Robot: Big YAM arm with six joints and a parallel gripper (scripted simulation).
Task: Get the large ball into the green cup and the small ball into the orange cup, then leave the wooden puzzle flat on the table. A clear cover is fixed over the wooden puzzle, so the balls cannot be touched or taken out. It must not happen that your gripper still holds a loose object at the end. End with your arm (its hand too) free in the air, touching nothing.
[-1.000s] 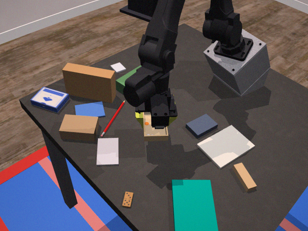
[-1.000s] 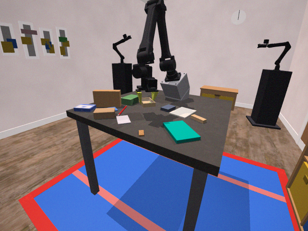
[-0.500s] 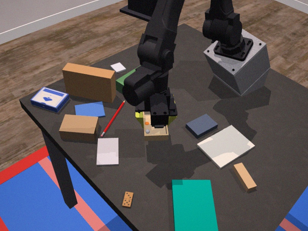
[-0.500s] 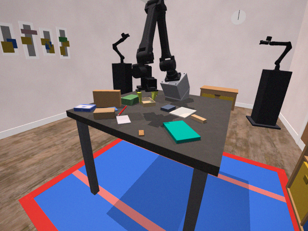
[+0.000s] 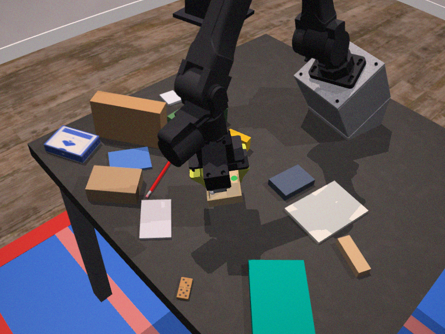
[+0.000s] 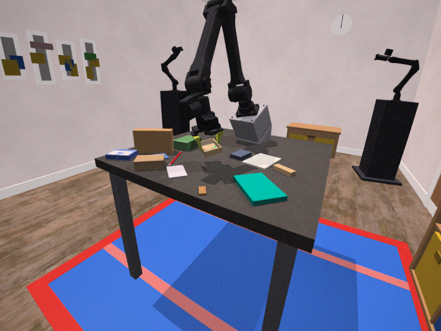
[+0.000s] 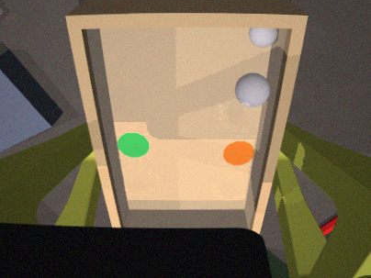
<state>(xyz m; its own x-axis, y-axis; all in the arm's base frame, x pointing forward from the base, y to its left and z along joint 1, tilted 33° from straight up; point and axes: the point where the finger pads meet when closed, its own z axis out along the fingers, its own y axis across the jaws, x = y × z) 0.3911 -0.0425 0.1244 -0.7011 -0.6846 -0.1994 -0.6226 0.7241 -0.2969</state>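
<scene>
My gripper [image 5: 218, 169] with yellow-green fingers is shut on the wooden puzzle [image 5: 224, 192], a shallow tan tray under a clear cover, and holds it tilted near the table's middle. It also shows in the exterior view [image 6: 210, 146]. In the wrist view the puzzle [image 7: 185, 114] fills the frame between my fingers. The large grey ball lies against the right wall, above the orange cup [image 7: 238, 153]. The small grey ball sits in the far right corner. The green cup [image 7: 133, 145] at the left is empty.
A green block [image 6: 186, 142] and a tall tan box [image 5: 127, 117] stand behind the puzzle. A red pencil [image 5: 158, 178], a white card [image 5: 155, 218], a dark blue block [image 5: 291, 181], a white tile [image 5: 325, 210] and a teal slab [image 5: 279, 296] lie around it. The arm's grey base [image 5: 344, 92] stands at the right.
</scene>
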